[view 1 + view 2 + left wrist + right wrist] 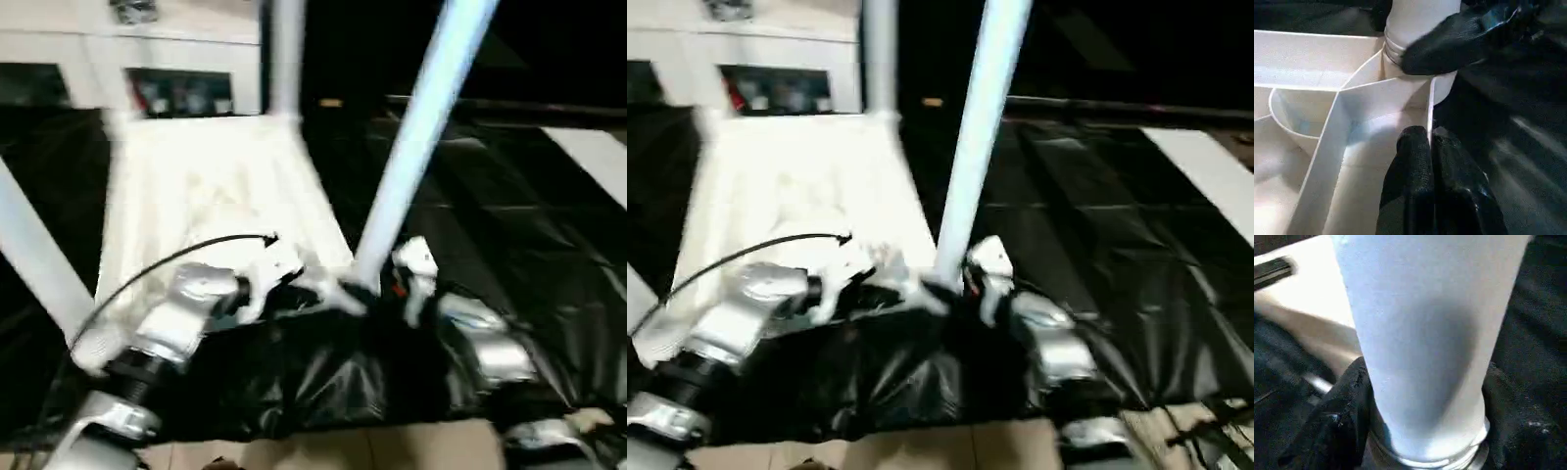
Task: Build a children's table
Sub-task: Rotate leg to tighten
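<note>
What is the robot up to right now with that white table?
Left gripper shut, pinching table top's outer rim. Right gripper fingers around leg base at near corner socket. Three legs up. Nothing in the way.

Silver forearms (pixel 181 323), black-fingered grippers: left gripper (pixel 1432 147), right gripper (pixel 1420 431); a black cable (pixel 167 259), seemingly, loops over the left wrist.

Head cams look down; wrist cams close on leg (pixel 1420 347).
</note>
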Tool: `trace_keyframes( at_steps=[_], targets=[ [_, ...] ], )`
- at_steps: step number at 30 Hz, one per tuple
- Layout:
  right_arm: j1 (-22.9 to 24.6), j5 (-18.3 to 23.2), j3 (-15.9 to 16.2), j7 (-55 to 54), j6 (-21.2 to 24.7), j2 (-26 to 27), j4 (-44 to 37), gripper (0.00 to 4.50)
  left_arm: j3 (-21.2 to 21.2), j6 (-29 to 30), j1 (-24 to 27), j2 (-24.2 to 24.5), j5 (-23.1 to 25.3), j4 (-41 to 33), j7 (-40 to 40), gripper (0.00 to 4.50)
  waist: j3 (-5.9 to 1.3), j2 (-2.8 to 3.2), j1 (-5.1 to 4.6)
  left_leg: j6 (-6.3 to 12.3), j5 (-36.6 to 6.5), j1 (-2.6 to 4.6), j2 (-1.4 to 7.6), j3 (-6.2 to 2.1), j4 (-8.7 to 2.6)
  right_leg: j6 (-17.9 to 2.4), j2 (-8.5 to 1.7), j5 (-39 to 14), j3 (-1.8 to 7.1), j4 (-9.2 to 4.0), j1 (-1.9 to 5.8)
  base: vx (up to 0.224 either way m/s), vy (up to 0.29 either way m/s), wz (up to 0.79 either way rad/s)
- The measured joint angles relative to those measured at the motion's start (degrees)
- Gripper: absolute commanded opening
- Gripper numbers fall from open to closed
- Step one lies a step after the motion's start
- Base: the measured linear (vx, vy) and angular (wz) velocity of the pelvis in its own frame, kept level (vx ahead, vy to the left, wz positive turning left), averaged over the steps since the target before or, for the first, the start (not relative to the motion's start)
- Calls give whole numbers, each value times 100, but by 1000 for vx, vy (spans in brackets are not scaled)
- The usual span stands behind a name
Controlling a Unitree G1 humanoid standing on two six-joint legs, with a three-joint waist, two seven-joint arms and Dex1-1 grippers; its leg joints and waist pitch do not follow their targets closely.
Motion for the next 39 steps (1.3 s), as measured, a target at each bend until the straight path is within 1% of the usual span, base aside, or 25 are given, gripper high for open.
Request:
trace_keyframes(
  at_steps=[3, 5, 6, 7, 9, 10, 12, 15, 17, 20, 24, 26, 28, 29, 31, 33, 35, 37, 39],
  targets=[
    [-75, -91, -66, -591, -9, 165, 57, 271, 16, 287, 0, -227, 114, -122, 430, 0, 3, 8, 2, 0, 0, 1, -2, 1, -1, -1, 0, 0, 3, -2, 0, 0, 0, 0],
    [-87, -97, -99, -798, -17, 214, 59, 271, 21, 409, 0, -325, 152, -181, 574, 0, 5, 13, 7, 0, 0, -1, -3, 2, -1, -1, 0, 1, 5, -3, 0, 0, 0, 0],
    [-94, -95, -103, -832, -19, 223, 59, 305, 16, 433, 8, -336, 161, -215, 609, 0, 6, 15, 8, -1, -1, -2, -3, 2, -2, -1, 0, 2, 5, -3, 0, 0, 0, 0],
    [-97, -94, -115, -850, -23, 233, 58, 305, 13, 447, 15, -343, 163, -240, 628, 0, 6, 16, 8, -1, -1, -3, -3, 2, -3, -1, 0, 3, 5, -3, -1, 0, 0, 0],
    [-95, -100, -127, -855, -21, 241, 41, 343, 10, 459, 30, -343, 162, -294, 638, 0, 6, 16, 9, -1, -1, -4, -2, 2, -7, 0, 1, 7, 5, -3, -4, 0, 0, 0],
    [-94, -112, -127, -832, -14, 234, 27, 343, 11, 454, 30, -341, 153, -297, 623, 0, 6, 16, 10, -2, -1, -5, -2, 2, -9, -15, 2, 16, 4, -3, -5, 0, 0, 0],
    [-65, -134, -113, -728, -9, 212, -68, 360, 3, 411, 29, -321, 134, -303, 560, 0, 6, 16, 9, -11, -8, -9, -2, 3, -12, -9, 3, 12, 5, -5, -9, 0, 0, 0],
    [-9, -138, 75, -150, -71, -79, -175, 360, -33, 137, 12, -96, 32, -228, 135, 0, 7, 21, 14, -12, -9, -14, -1, 5, -35, -8, 8, 12, 3, -27, -14, 0, 0, 0],
    [39, -101, 176, 303, -134, -269, -227, 360, -56, -22, 11, 48, -59, -155, -196, 0, 6, 22, 35, -12, -9, -15, 2, 5, -46, -8, 14, 12, 2, -39, -13, 0, 0, 0],
    [135, -27, 254, 902, -130, -490, -391, 360, -77, -156, 5, 222, -149, -123, -592, 0, 6, 22, 64, -12, -9, -18, 5, 7, -49, -9, 16, 11, 1, -47, -14, 0, 0, 0],
    [231, 153, 482, 2026, -91, -920, -582, 360, -158, -489, -56, 568, -269, 37, -1406, 0, 7, 24, 135, -12, -9, -23, 5, 7, -47, -10, 16, 11, 0, -53, -7, 0, 0, 0],
    [220, 200, 612, 2598, -89, -1155, -610, 360, -258, -587, -184, 673, -317, 218, -1787, 0, 7, 24, 193, -11, -9, -17, 5, 13, -43, -10, 15, 11, 5, -52, 4, 0, 0, 0],
    [217, 229, 663, 2860, -85, -1187, -614, 360, -299, -686, -205, 718, -356, 301, -1975, 0, 7, 23, 218, -11, -9, -13, 6, 14, -39, -11, 14, 12, 6, -52, 10, 0, 0, 0],
    [213, 238, 688, 2998, -80, -1204, -623, 343, -328, -754, -227, 744, -363, 330, -2063, 0, 7, 23, 226, -11, -9, -13, 6, 14, -39, -12, 12, 13, 5, -51, 11, 0, 0, 0],
    [177, 232, 729, 3164, -57, -1221, -612, 343, -364, -825, -268, 752, -364, 386, -2190, 0, 6, 24, 228, -11, -9, -13, 5, 15, -37, -13, 11, 13, 5, -49, 12, 0, 0, 0],
    [131, 229, 813, 3297, -53, -1235, -604, 313, -415, -908, -278, 751, -367, 406, -2275, 0, 5, 26, 229, -11, -9, -12, 6, 14, -36, -13, 11, 13, 5, -48, 12, 0, 0, 0],
    [104, 229, 837, 3344, -53, -1235, -585, 309, -442, -929, -295, 755, -368, 417, -2327, 0, 5, 26, 233, -11, -9, -13, 6, 14, -36, -13, 11, 13, 4, -47, 12, 0, 0, 0],
    [88, 234, 842, 3351, -56, -1185, -555, 285, -444, -983, -320, 743, -372, 493, -2333, 0, 5, 26, 232, -11, -9, -12, 6, 14, -36, -13, 11, 13, 5, -47, 12, 0, 0, 0],
    [53, 234, 839, 3351, -61, -1165, -493, 276, -438, -1035, -343, 731, -378, 563, -2332, 0, 5, 25, 229, -12, -8, -10, 6, 14, -35, -14, 11, 14, 4, -44, 13, 0, 0, 0]
  ],
)
